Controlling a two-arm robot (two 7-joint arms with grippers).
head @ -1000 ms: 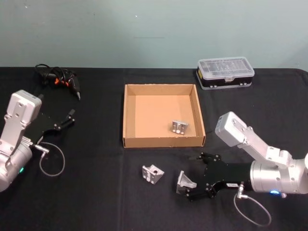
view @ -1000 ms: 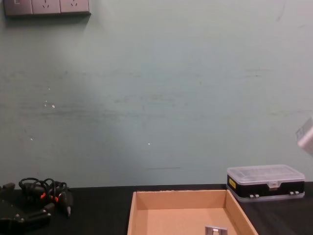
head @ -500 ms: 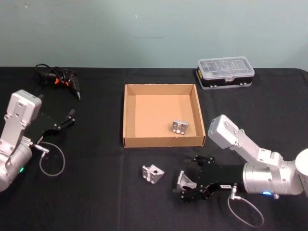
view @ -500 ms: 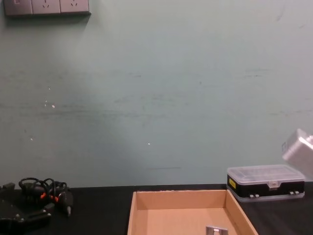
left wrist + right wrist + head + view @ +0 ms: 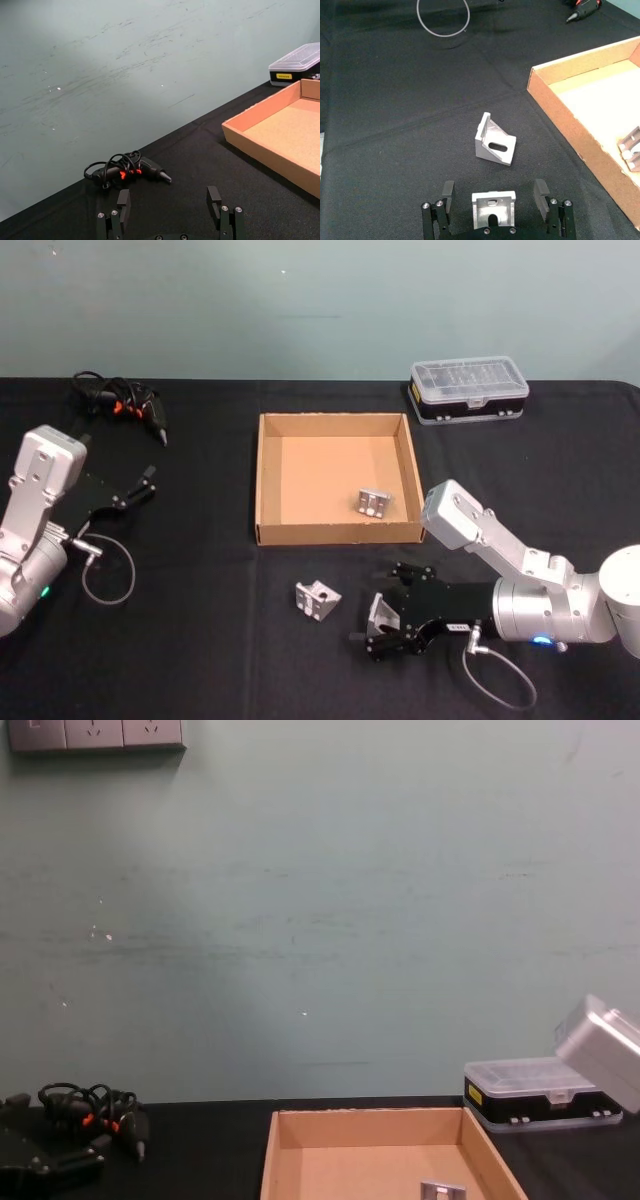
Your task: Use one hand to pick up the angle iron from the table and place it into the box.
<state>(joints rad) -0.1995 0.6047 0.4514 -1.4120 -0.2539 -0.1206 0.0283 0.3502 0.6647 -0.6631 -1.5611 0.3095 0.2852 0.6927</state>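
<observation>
Three silver angle irons show. One (image 5: 385, 614) lies on the black table (image 5: 200, 640) between the fingers of my open right gripper (image 5: 386, 607). In the right wrist view this piece (image 5: 493, 207) sits between the fingers of that gripper (image 5: 493, 192), with a gap on each side. A second angle iron (image 5: 317, 601) (image 5: 494, 140) lies just left of it. The third (image 5: 372, 504) (image 5: 441, 1190) rests inside the tan cardboard box (image 5: 340, 534) (image 5: 570, 120). My left gripper (image 5: 140, 488) (image 5: 168, 200) is parked open at the table's left.
A black case with a clear lid (image 5: 468, 390) (image 5: 545, 1092) stands behind the box to the right. A black and orange tool with a coiled cable (image 5: 125, 405) (image 5: 127, 170) lies at the back left. A loop of cable (image 5: 108, 580) hangs by my left arm.
My right arm has slid left along the table, and its open fingers now straddle the nearer angle iron. The left arm has not moved.
</observation>
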